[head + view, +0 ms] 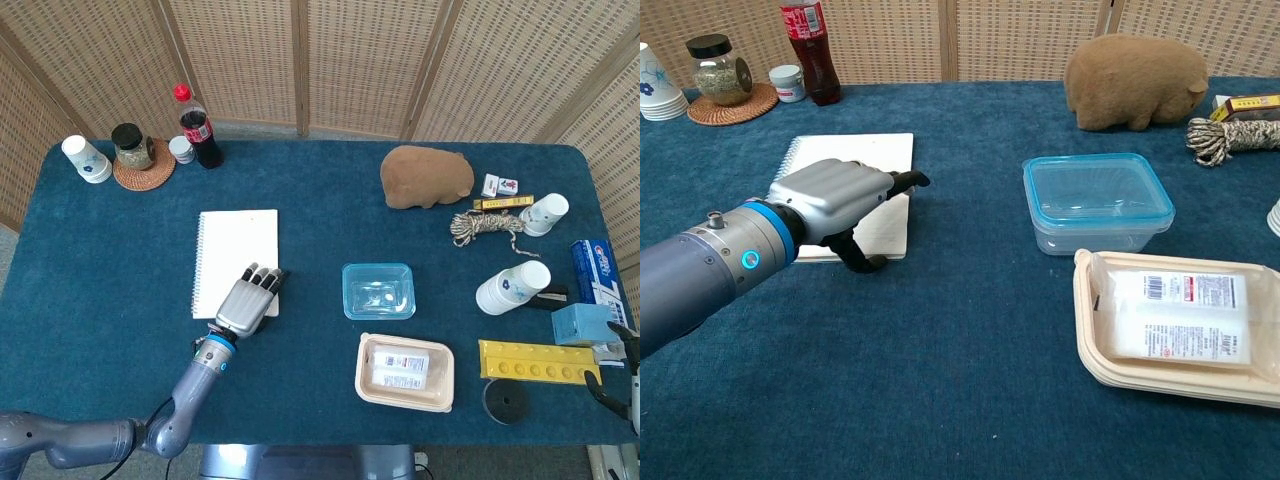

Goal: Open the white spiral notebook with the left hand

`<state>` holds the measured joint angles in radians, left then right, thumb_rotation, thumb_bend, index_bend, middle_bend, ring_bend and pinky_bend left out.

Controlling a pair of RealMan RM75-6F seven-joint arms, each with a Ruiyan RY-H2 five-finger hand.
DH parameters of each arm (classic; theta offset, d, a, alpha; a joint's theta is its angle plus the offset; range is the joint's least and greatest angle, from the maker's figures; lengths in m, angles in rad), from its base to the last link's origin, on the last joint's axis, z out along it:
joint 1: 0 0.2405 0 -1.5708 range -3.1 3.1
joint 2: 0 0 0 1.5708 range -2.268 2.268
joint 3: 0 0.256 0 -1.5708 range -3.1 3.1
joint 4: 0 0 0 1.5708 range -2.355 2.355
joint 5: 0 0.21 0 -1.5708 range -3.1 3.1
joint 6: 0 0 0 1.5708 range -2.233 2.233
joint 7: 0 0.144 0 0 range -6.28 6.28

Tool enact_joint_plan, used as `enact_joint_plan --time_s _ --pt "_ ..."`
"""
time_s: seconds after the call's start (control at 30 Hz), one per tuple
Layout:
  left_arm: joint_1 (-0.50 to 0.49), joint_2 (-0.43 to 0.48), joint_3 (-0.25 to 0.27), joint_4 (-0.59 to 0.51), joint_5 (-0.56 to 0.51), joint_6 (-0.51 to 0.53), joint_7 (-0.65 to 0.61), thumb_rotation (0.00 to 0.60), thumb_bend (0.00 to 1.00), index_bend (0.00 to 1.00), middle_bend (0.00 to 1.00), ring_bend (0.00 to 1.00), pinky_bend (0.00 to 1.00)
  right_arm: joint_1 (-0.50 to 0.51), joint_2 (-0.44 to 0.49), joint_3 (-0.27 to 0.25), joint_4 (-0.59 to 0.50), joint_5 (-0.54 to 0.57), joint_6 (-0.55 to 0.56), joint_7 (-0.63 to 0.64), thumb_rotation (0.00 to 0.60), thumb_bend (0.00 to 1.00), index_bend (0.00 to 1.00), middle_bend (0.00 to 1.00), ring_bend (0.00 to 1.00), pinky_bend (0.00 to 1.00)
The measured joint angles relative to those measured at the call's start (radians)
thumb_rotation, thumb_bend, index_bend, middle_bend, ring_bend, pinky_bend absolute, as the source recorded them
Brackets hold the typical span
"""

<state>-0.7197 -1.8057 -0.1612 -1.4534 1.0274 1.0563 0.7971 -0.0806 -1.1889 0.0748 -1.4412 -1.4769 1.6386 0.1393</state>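
Observation:
The white spiral notebook (236, 249) (855, 155) lies closed and flat on the blue table, spiral along its left edge. My left hand (248, 301) (840, 198) hovers over the notebook's near right corner, palm down, fingers stretched forward and slightly apart, holding nothing. Its fingertips (912, 181) reach just past the notebook's right edge, and the thumb hangs below near the front edge. The hand hides that corner of the cover. My right hand (618, 375) shows only as dark fingers at the far right edge of the head view, too cut off to judge.
A clear blue-rimmed container (378, 290) (1097, 202) sits right of the notebook. A beige tray (404, 372) (1178, 322) lies nearer. A cola bottle (199, 128), jar on a coaster (135, 153) and paper cups (86, 158) stand at the back left. A brown plush (426, 177) is back right.

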Motion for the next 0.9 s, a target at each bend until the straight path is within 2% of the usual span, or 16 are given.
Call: enact_joint_plan --time_s 0.13,0.33,0.57,0.77,0.9 --pt "-0.005 -0.004 0.000 0.009 -0.006 0.002 -0.004 0.599 0.26 0.09 0.16 0.16 0.11 -0.002 -0.001 0.001 0.002 0.000 0.000 0.001 0.600 0.29 0.18 0.29 0.25 0.35" --pt "-0.010 -0.014 -0.006 0.023 -0.001 0.011 -0.028 0.600 0.36 0.08 0.17 0.16 0.11 -0.008 -0.003 0.003 0.006 0.001 0.007 0.006 0.600 0.29 0.17 0.29 0.25 0.35" --pt "0.006 -0.012 -0.003 0.029 0.024 0.061 -0.059 0.599 0.37 0.07 0.17 0.16 0.11 -0.010 -0.005 0.005 0.011 0.001 0.007 0.015 0.600 0.29 0.18 0.28 0.25 0.35" --pt "0.034 0.001 -0.007 0.017 0.044 0.124 -0.085 0.600 0.38 0.05 0.17 0.16 0.11 -0.010 -0.008 0.007 0.015 0.000 0.006 0.025 0.600 0.29 0.18 0.28 0.25 0.35" --pt "0.077 0.011 -0.008 0.002 0.071 0.199 -0.149 0.600 0.39 0.05 0.18 0.16 0.11 -0.011 -0.011 0.010 0.019 -0.004 0.013 0.036 0.600 0.29 0.17 0.28 0.25 0.35"
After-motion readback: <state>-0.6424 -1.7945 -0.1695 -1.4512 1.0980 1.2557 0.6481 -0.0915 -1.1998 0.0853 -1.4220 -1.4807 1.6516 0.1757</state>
